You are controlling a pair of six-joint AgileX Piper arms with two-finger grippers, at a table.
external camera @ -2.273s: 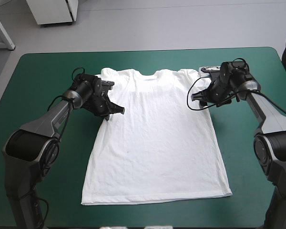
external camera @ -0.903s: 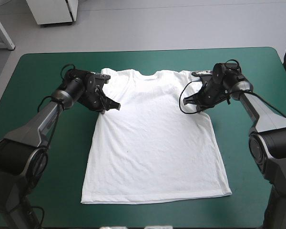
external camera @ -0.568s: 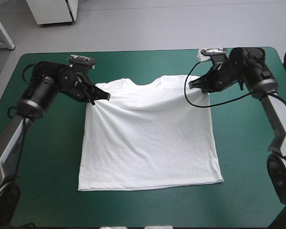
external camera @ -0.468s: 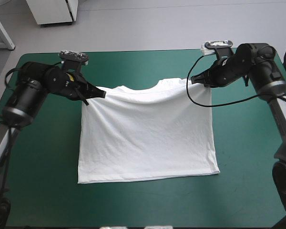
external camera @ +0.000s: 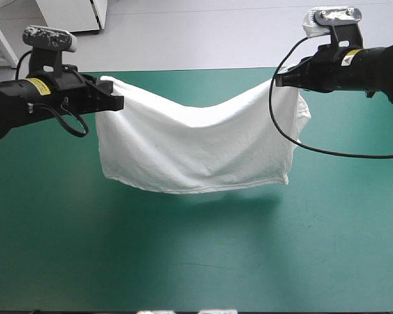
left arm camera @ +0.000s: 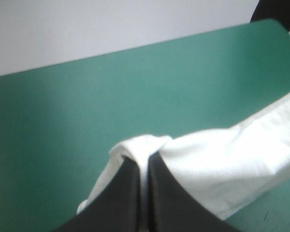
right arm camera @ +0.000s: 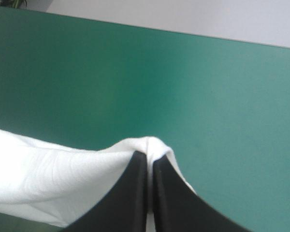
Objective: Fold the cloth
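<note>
Surface: the table (external camera: 183, 261), under its teal-green cover, shows open cover on every side of the cloth's shadow.
T-shirt: the T-shirt (external camera: 196, 144) hangs in the air over the table's far half. It is strung between both arms and sags in the middle, with its hem off the cover.
Left gripper: the left gripper (external camera: 116, 103) pinches one top corner, its black fingers pressed together on a bunch of cloth.
Right gripper: the right gripper (external camera: 281, 78) pinches the other top corner the same way.
Step in hand: probably carrying the lifted shirt to lay it down doubled. Keep both grips level and evenly apart so the sag does not twist, and let the hem land first and straight.
Edges: the hem and the side below the right gripper hang free and may curl under.
Room: there is wide cover toward the near edge, while the far edge lies close behind the shirt.
</note>
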